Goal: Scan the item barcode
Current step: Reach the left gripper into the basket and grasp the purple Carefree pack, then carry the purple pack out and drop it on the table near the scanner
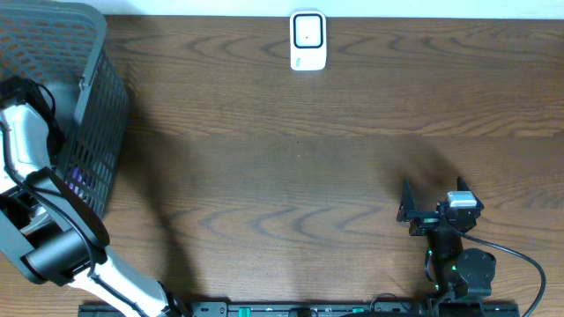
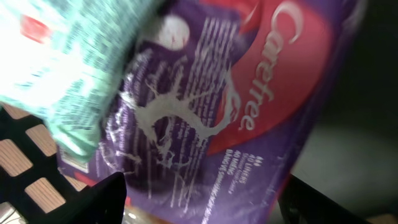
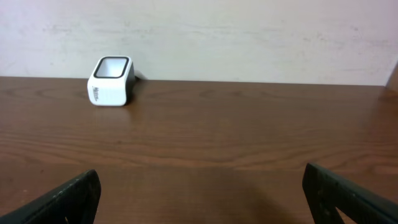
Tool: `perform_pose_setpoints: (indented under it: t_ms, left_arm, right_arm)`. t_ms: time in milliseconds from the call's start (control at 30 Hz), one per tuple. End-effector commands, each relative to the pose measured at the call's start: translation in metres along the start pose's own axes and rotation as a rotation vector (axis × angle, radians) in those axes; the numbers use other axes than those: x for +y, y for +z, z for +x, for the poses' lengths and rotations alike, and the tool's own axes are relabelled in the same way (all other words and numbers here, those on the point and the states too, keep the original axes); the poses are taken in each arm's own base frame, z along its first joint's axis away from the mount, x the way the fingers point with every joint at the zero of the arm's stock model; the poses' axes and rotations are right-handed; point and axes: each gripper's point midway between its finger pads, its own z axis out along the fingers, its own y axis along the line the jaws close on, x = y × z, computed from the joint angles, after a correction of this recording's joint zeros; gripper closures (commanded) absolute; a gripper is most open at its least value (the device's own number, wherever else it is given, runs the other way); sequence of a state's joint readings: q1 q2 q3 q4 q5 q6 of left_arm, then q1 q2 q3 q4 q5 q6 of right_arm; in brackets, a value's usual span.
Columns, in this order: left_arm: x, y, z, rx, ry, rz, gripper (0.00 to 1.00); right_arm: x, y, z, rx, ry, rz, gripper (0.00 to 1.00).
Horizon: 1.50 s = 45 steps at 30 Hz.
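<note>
The item is a purple and red Carefree liner pack (image 2: 249,112) that lies inside the grey mesh basket (image 1: 99,106). My left gripper (image 2: 205,208) is down in the basket with one dark finger (image 2: 102,199) at each side of the pack's lower end, jaws open wide; the left finger overlaps the pack's edge. In the overhead view both arms show, and a purple patch (image 1: 81,180) through the mesh. The white barcode scanner (image 1: 307,40) (image 3: 111,81) stands at the table's far edge. My right gripper (image 1: 411,211) (image 3: 202,199) rests open and empty near the front right.
A pale green patterned packet (image 2: 68,62) lies on top of the purple pack's upper left part. The basket's mesh floor (image 2: 25,162) shows at the lower left. Bare wooden table (image 1: 291,176) stretches between basket, scanner and right arm.
</note>
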<state>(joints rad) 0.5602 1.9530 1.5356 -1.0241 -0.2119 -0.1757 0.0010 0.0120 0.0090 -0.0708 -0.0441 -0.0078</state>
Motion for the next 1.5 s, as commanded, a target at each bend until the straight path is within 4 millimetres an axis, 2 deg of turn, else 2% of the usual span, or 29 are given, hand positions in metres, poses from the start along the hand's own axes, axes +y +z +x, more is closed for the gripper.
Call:
perform_pose_setpoints:
  t_ms: [0,200,233,267,400,500,567,667,733,767,867,967,1033,1100,1267,1367,1433,1467]
  left_arm:
    - [0.001,0.017,0.004,0.006,0.063,-0.032,0.22]
    - [0.000,0.030,-0.009,-0.066,0.074,-0.050,0.22]
    - [0.000,0.032,-0.008,-0.068,0.073,-0.050,0.26]
    - [-0.001,0.034,-0.008,-0.069,0.073,-0.050,0.34]
    - [-0.001,0.035,-0.008,-0.073,0.071,-0.049,0.91]
    - [-0.001,0.027,-0.012,-0.090,0.065,-0.041,0.93]
    - [-0.006,0.012,-0.018,-0.121,0.056,0.013,0.93]
    - [-0.016,-0.022,-0.031,-0.200,0.038,0.122,0.93]
    - [-0.024,-0.060,-0.043,-0.296,0.027,0.229,0.93]
    - [-0.029,-0.100,-0.052,-0.404,0.020,0.326,0.93]
    - [-0.026,-0.161,-0.059,-0.578,0.012,0.423,0.93]
    - [-0.010,-0.220,-0.058,-0.750,-0.028,0.465,0.93]
    - [0.003,-0.260,-0.052,-0.870,-0.043,0.485,0.92]
    - [0.012,-0.289,-0.044,-0.957,-0.053,0.499,0.93]
    - [0.024,-0.339,-0.019,-1.082,-0.086,0.557,0.93]
    - [0.006,-0.366,-0.001,-1.116,-0.029,0.705,0.93]
    - [-0.018,-0.388,0.018,-1.105,0.040,0.877,0.93]
    - [-0.044,-0.408,0.039,-1.071,0.124,1.056,0.93]
  right_arm:
    - [-0.005,0.000,0.001,0.000,0.015,0.021,0.01]
    - [-0.005,0.000,0.001,0.000,0.015,0.021,0.01]
    - [-0.005,0.000,0.001,0.000,0.015,0.021,0.01]
    - [-0.005,0.000,0.001,0.000,0.015,0.021,0.01]
    - [-0.005,0.000,0.001,0.000,0.015,0.021,0.01]
    - [-0.005,0.000,0.001,0.000,0.015,0.021,0.01]
    - [-0.005,0.000,0.001,0.000,0.015,0.021,0.01]
    - [-0.005,0.000,0.001,0.000,0.015,0.021,0.01]
    - [-0.005,0.000,0.001,0.000,0.015,0.021,0.01]
    - [-0.005,0.000,0.001,0.000,0.015,0.021,0.01]
    - [-0.005,0.000,0.001,0.000,0.015,0.021,0.01]
    - [-0.005,0.000,0.001,0.000,0.015,0.021,0.01]
    - [-0.005,0.000,0.001,0.000,0.015,0.021,0.01]
    - [-0.005,0.000,0.001,0.000,0.015,0.021,0.01]
    - [-0.005,0.000,0.001,0.000,0.015,0.021,0.01]
    - [-0.005,0.000,0.001,0.000,0.015,0.021,0.01]
    - [-0.005,0.000,0.001,0.000,0.015,0.021,0.01]
    - [-0.005,0.000,0.001,0.000,0.015,0.021,0.01]
